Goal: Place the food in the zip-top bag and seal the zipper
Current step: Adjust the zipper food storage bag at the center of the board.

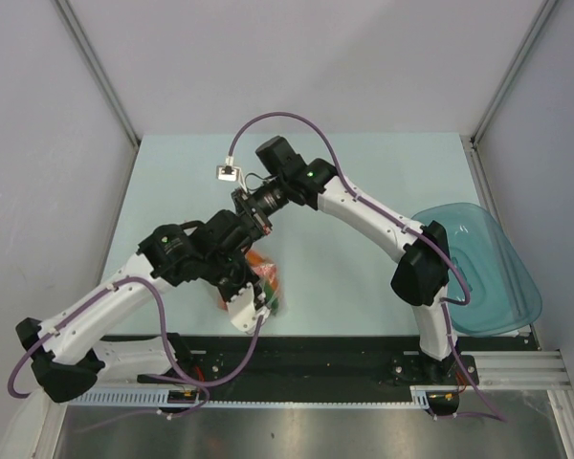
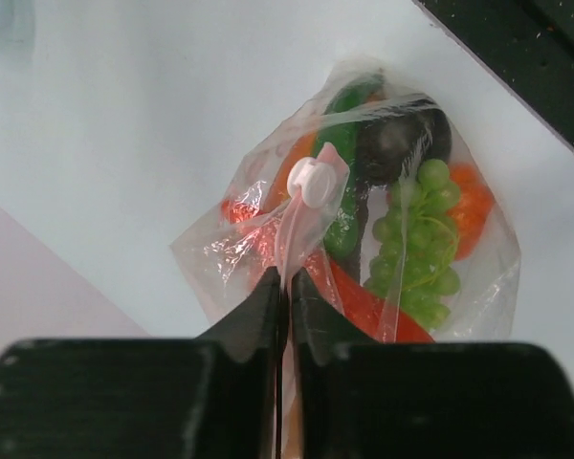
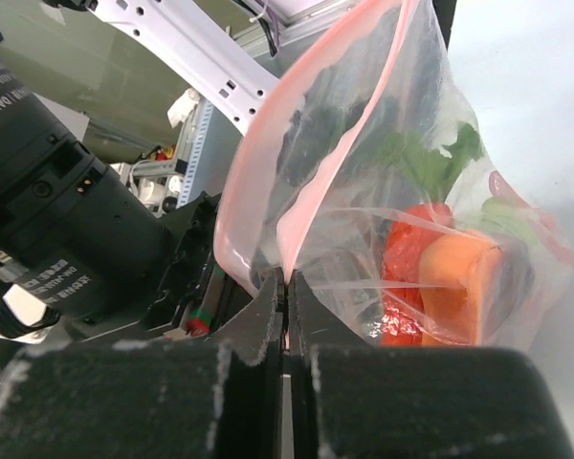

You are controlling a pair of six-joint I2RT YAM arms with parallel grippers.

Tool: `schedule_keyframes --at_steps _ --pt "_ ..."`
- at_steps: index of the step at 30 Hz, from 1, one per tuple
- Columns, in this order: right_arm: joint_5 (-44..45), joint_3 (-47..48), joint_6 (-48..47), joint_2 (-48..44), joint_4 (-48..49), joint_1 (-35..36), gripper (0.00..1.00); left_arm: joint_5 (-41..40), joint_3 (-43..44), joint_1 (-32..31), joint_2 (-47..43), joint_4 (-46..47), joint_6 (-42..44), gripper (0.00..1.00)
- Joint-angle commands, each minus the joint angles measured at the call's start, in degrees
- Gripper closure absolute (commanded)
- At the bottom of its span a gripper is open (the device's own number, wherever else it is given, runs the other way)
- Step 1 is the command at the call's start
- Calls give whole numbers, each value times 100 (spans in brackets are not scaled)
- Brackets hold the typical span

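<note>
At the top view's center, your arms hide most of the zip-top bag [image 1: 268, 285], which holds the food [image 2: 416, 239]. Your left gripper [image 2: 287, 287] and right gripper [image 3: 287, 282] are both clamped tight on the zipper [image 2: 290, 237]. The motor lettering [image 3: 5, 91] at the frame's left is cut off.

Pale table [image 1: 364, 287]: zip-top bag [image 1: 273, 287], teal bowl [image 1: 488, 277] at right.

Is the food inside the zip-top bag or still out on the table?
Inside: the grape bunch, dark ball and orange-red fruit all show through the clear zip-top bag.
</note>
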Motion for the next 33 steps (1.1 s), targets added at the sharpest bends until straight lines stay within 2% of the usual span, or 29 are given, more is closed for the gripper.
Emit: schedule_keyframes --at_steps 1,2,4,7,8,11,14,15,18,20,26,30,33 --pt "52 255 -251 -200 -108 18 100 93 305 -50 -66 52 -328 100" --pt "105 255 -295 -235 -117 -43 99 128 332 -50 -110 150 -442 100" --pt "368 263 -383 -271 -118 -157 89 198 367 -50 -224 465 -767 100" --pt "641 307 -488 -394 -117 -526 52 313 324 -50 -391 1062 -1461 100" --pt "694 325 -524 -429 -135 -770 36 322 280 -50 -444 1221 -1645 100" --pt "905 237 -681 -683 -170 -1123 22 173 -36 -41 -690 2091 -2427 100" --pt "1151 -140 -770 -1087 22 -1624 15 -212 -458 -32 -927 3206 -3227 100" --pt "1187 -298 -779 -1193 101 -1895 14 -362 -537 -32 -962 3766 -3673 100" --pt "1248 -834 -796 -1676 453 -2353 13 -1039 -582 -15 -849 4577 -4721 100" --pt "1327 -1202 -814 -2010 690 -2539 14 -1355 -372 46 -630 4677 -5361 100" --pt "1231 -2108 -1261 -3117 989 -2856 22 -1647 -239 214 -497 4993 -6435 100" --pt "1126 -3328 -1517 -4031 1473 -2725 28 -1989 -379 223 -550 5230 -6806 100" --pt "1325 -3716 -2052 -4454 1280 -2321 29 -1938 -485 249 -602 5301 -7175 100"
